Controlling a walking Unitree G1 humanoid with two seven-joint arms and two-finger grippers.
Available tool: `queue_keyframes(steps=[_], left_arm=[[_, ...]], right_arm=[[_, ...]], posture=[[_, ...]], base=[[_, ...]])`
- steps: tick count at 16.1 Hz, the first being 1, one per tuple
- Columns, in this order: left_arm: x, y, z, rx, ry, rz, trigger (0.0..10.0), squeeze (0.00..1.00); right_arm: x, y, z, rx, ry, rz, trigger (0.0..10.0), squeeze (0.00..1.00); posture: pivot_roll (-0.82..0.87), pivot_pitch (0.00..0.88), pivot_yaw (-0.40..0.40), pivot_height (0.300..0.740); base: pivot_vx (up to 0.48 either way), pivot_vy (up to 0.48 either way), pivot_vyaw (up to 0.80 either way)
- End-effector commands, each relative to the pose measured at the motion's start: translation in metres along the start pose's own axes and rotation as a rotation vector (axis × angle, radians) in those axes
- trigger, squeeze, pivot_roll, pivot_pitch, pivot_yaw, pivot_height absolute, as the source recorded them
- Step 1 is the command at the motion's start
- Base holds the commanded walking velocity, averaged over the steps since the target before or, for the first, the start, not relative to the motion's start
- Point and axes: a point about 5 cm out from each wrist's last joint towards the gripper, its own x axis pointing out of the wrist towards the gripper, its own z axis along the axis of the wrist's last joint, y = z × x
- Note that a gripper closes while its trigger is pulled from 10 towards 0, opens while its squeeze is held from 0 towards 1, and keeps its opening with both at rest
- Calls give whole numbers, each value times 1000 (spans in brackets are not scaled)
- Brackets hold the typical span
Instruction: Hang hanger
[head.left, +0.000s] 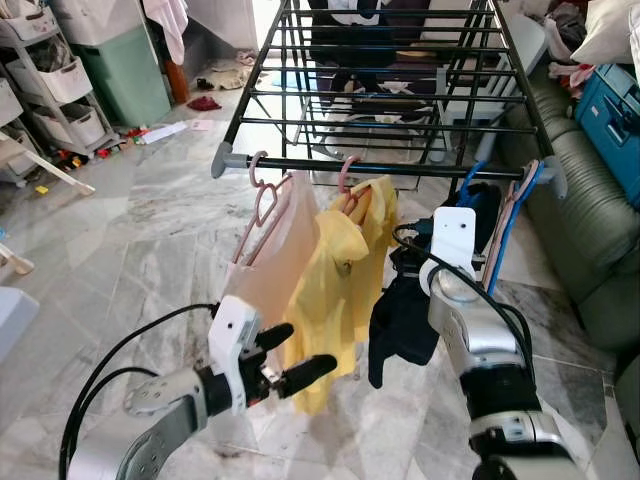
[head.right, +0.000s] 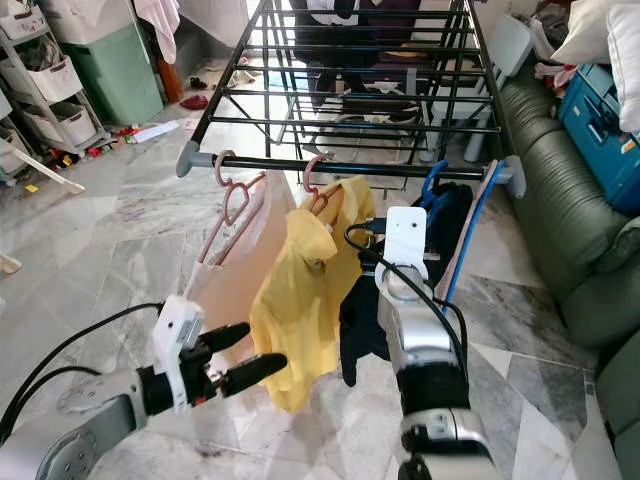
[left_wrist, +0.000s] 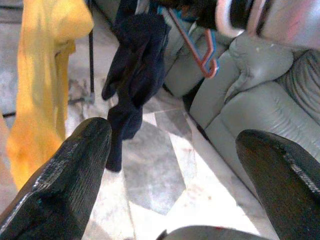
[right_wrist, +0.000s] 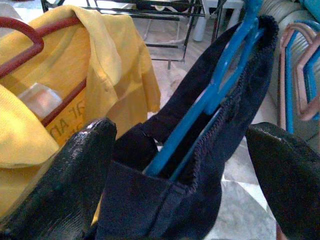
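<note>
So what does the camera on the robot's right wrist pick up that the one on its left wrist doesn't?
Right wrist view alone: the blue hanger threaded inside the dark garment, seen close between that gripper's spread fingers, plus the yellow shirt's red hanger. Left wrist view alone: part of the other arm. Both share the yellow shirt and the dark garment.

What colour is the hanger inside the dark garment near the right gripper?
The hanger is blue, inside the navy garment; it shows best in the right wrist view.
</note>
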Motion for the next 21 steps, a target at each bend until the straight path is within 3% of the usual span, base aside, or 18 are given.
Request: queue_keyframes(steps=[1,7,14,16,19,20,21], left_arm=[[0,1,0,5,1,6,10000,0],[2,-5,-4,0,-4,-4,10000,0],[3,-8,-5,-3,-4,-17,10000,0],[4,-10,-5,-2,-2,-26,10000,0],[5,-9,-4,0,-5,-25,10000,0],[5,-9,-4,0,-5,-23,10000,0],[5,-10,-4,-1,-4,-24,10000,0]], right_arm=[[3,0,0,12,7,0,10000,0],[19,-1,-2,27,45,-15,10000,0],[24,-43,-15,33,63,-147,10000,0],[25,-46,-14,31,59,-161,10000,0],[25,-37,-10,36,40,-112,10000,0],[25,-34,-11,35,44,-89,8706,0],[25,-33,-11,29,45,-84,3098,0]], posture=[[-49,96,27,740],[-32,93,17,740],[-47,99,26,740],[-48,99,28,740],[-46,99,31,740],[-43,101,31,740],[-43,101,31,740]], base=[[0,0,0],[0,0,0],[0,0,0],[0,0,0],[0,0,0],[0,0,0],[0,0,0]])
